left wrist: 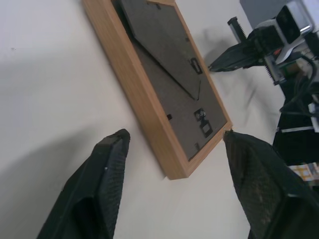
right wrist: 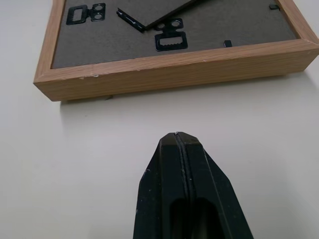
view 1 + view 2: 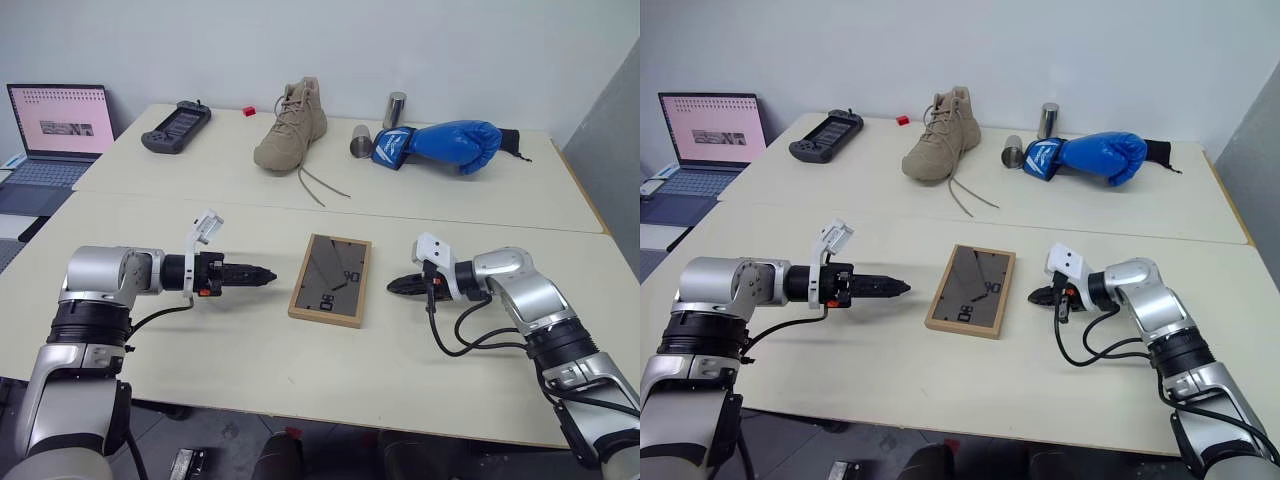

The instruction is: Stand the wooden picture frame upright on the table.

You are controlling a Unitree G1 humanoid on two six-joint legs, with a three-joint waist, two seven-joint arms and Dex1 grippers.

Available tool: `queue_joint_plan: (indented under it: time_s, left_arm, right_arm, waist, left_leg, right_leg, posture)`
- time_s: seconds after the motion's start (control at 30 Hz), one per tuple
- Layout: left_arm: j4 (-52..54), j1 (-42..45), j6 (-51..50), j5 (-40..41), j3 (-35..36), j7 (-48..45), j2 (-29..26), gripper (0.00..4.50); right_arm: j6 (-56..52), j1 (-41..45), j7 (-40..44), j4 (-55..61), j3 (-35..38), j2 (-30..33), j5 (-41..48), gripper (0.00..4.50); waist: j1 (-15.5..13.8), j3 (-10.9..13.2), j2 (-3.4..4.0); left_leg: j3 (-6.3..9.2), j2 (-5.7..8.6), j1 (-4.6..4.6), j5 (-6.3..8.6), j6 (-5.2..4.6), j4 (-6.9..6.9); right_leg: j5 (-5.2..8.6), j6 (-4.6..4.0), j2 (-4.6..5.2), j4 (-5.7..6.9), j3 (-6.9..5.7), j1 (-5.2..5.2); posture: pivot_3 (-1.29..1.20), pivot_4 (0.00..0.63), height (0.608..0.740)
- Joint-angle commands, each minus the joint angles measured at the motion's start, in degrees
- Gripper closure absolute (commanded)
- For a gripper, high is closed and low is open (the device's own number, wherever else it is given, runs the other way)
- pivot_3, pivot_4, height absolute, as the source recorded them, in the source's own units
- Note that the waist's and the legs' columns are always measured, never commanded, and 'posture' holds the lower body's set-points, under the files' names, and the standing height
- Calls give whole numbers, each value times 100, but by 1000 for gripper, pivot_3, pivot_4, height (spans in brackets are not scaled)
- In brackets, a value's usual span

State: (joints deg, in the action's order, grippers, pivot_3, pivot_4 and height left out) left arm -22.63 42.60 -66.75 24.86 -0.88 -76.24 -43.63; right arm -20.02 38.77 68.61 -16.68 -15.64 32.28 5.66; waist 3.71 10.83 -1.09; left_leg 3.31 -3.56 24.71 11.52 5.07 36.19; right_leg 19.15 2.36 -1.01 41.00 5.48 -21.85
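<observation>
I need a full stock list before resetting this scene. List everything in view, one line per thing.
pale cream table: one, cream, under everything.
light-wood rectangular picture frame: one, wood with dark grey back up, lying flat between the claws.
tan lace-up boot: one, tan, far middle of the table.
blue boxing glove: one, blue, far right.
metal cylinders: two, silver, one upright, one lying beside the glove.
dark handheld game console: one, dark grey, far left.
small red object: one, red, right of the console.
open laptop: one, pink screen, left, off the table.
left claw: one, black, open, left of the frame.
right claw: one, black, shut, right of the frame.
</observation>
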Motion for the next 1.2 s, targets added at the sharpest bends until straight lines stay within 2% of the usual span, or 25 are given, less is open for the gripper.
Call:
queue_joint_plan:
  time_s: [0.03,0.07,0.23,0.37,0.57,0.77,1.2]
  left_arm:
    - [-234,160,-128,120,-43,195,175,287]
    - [-318,188,-120,103,-89,197,215,13]
    - [-695,314,5,9,-307,233,337,13]
    - [-1603,769,-297,-205,-755,191,473,13]
    - [-2120,1084,-172,-331,-959,210,817,13]
    - [-1654,1035,-326,-232,-1321,-219,906,13]
    - [-1325,937,-99,-149,-1230,-226,934,13]
  right_arm:
    - [195,180,-17,-28,5,-43,-69,4500]
    - [257,186,-22,-59,-16,-44,-107,4500]
    - [257,204,-69,-82,-25,-125,-137,4500]
    - [164,198,-158,29,-53,-263,-144,4500]
    - [183,224,-248,-64,-121,-460,-214,4500]
    - [247,404,-520,-362,-136,-849,-292,4500]
    - [104,531,-690,-427,-84,-1129,-218,4500]
  waist:
    - [-10,0,0]
    - [-10,0,0]
    - [-9,0,0]
    - [-10,0,0]
    - [-25,0,0]
    - [-37,0,0]
    - [-40,0,0]
  left_leg:
    - [0,-1,0,0,0,0]
    - [0,-1,0,0,0,0]
    - [-1,-1,0,0,0,0]
    - [-1,1,0,0,0,0]
    - [-1,4,-1,-1,1,0]
    - [0,6,-2,-4,7,0]
    - [1,6,-2,-4,7,-1]
  right_leg:
    - [0,0,0,0,-1,0]
    - [0,0,0,0,-1,0]
    - [0,0,0,0,0,-1]
    - [0,0,0,-1,-1,-1]
    - [0,0,2,0,1,2]
    - [0,0,4,-1,0,6]
    - [0,0,4,-2,-1,6]
  posture:
    - [0,150,740]
    - [0,150,740]
    - [0,150,740]
    - [0,150,740]
    - [0,150,740]
    - [0,150,740]
    - [0,150,740]
